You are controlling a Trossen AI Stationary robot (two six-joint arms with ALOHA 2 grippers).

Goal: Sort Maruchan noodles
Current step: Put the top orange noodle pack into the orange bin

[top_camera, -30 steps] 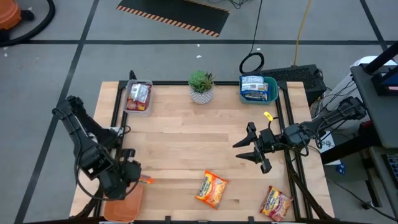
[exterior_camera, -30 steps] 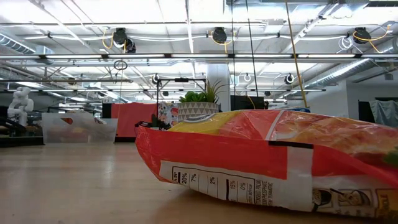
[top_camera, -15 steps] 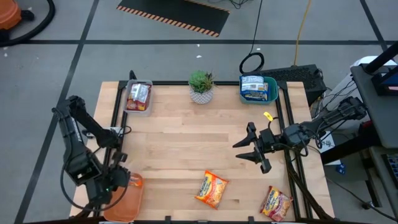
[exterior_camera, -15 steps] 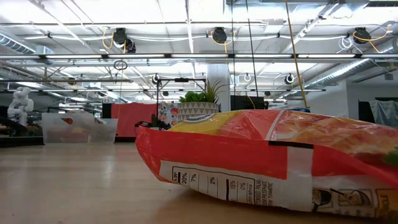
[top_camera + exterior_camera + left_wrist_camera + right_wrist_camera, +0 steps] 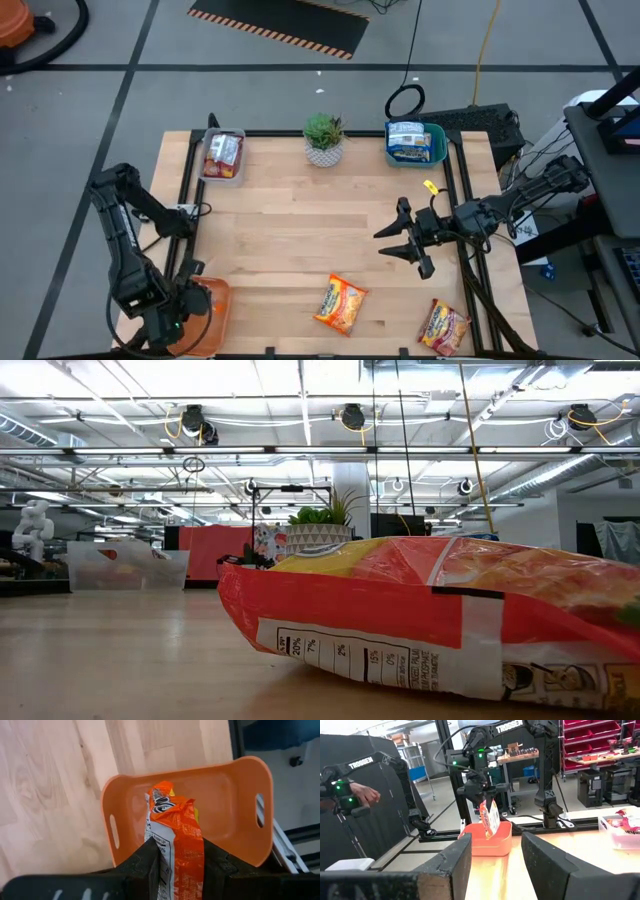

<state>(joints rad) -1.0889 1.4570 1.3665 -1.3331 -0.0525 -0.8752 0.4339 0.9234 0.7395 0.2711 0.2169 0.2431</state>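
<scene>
Over the orange tray (image 5: 235,795), an orange-red, crinkled noodle packet (image 5: 175,840) hangs.

I read "TROSSEN" in white capitals on my dark left arm (image 5: 512,726) and again on another dark arm (image 5: 367,762) off to the side. The orange packet (image 5: 440,610) near the low camera carried a nutrition panel with "20%" legible.

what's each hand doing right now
Left hand: closed on an orange noodle packet, over the orange tray.
Right hand: open, holding nothing.
</scene>
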